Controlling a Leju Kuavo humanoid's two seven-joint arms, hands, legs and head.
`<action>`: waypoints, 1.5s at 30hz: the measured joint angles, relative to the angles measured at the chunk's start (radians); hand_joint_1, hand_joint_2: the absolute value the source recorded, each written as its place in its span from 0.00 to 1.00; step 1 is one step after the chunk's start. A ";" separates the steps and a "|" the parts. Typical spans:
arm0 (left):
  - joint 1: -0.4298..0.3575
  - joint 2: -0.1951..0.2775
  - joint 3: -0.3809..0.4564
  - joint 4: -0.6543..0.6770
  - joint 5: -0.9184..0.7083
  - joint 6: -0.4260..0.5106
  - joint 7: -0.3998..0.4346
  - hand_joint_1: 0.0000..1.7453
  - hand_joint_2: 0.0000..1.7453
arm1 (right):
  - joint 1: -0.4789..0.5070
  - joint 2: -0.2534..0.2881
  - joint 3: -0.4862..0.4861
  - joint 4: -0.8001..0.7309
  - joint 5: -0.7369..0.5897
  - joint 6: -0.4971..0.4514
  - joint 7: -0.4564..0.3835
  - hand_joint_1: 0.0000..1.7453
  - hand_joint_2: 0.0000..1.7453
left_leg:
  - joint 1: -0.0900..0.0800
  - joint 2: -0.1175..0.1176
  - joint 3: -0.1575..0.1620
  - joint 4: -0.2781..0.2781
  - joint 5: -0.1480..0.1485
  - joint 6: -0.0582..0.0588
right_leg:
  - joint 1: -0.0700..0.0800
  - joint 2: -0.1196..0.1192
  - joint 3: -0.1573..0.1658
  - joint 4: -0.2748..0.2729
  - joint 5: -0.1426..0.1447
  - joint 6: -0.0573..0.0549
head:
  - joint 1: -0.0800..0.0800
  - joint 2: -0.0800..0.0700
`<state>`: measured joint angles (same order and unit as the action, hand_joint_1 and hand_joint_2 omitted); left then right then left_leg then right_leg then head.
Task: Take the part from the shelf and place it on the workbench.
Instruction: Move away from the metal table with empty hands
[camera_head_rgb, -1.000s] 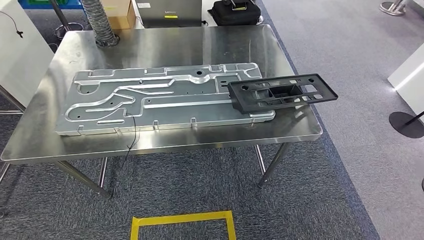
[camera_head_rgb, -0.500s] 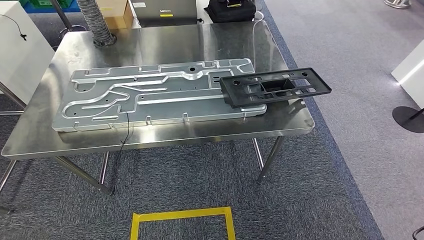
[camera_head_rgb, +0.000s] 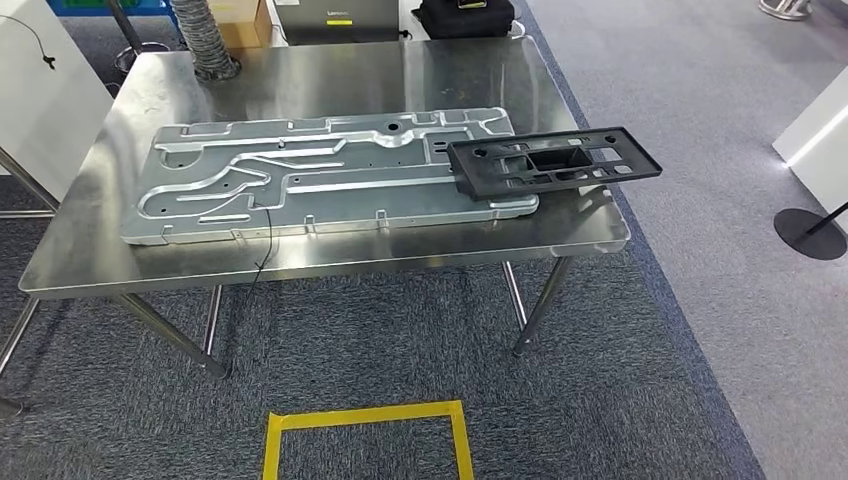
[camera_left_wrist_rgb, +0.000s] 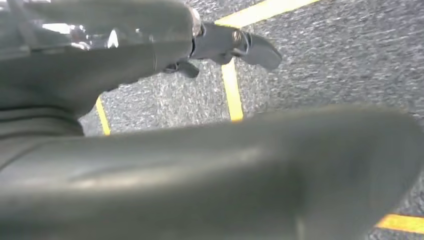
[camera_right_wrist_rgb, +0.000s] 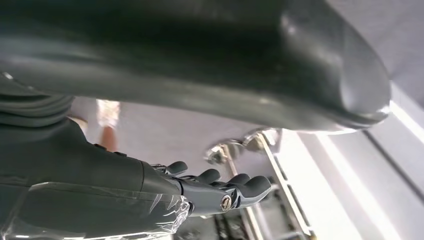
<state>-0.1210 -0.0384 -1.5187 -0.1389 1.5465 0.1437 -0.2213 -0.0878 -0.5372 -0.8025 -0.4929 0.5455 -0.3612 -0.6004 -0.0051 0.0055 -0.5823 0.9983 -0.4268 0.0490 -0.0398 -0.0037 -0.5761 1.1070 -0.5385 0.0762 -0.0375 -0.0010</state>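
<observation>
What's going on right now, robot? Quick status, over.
Both hands, left hand and right hand, hold nothing. Black part lies on the workbench, overlapping the metal panel, one end past the edge. Nothing in the way.

A steel workbench (camera_head_rgb: 330, 75) on thin legs is set on grey carpet (camera_head_rgb: 620, 400). A large stamped metal panel (camera_head_rgb: 320, 180) is laid flat across it. A black plastic part (camera_head_rgb: 555, 162) is rested partly on the panel's right end, overhanging toward the bench's right edge.
</observation>
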 joint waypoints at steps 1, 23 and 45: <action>-0.001 0.000 0.000 0.000 0.000 0.000 0.000 0.00 0.00 | 0.000 0.006 -0.006 0.011 0.000 0.000 0.001 0.00 0.00 | -0.001 0.001 -0.007 0.008 0.001 -0.005 | 0.001 0.001 0.035 -0.061 0.018 -0.002 | 0.000 0.000; -0.012 0.004 -0.004 0.001 0.005 0.014 0.007 0.00 0.00 | 0.032 0.354 -0.127 0.244 0.051 0.005 0.233 0.00 0.00 | -0.012 0.007 0.120 -0.039 -0.073 0.009 | 0.031 0.006 -0.089 -0.080 0.139 -0.048 | -0.001 0.000; -0.008 0.004 -0.006 0.001 0.005 0.019 0.013 0.00 0.00 | 0.027 0.448 -0.127 0.267 0.081 0.056 0.321 0.00 0.00 | 0.009 0.005 -0.058 0.270 -0.104 -0.053 | 0.022 -0.003 0.011 -0.119 0.088 -0.075 | -0.001 0.000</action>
<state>-0.1294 -0.0347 -1.5250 -0.1382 1.5511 0.1623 -0.2080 -0.0610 -0.0890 -0.9300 -0.2258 0.6266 -0.3050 -0.2795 0.0038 0.0102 -0.6402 1.2682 -0.5312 -0.0035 -0.0176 -0.0070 -0.5648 0.9883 -0.4507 0.0015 -0.0381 -0.0009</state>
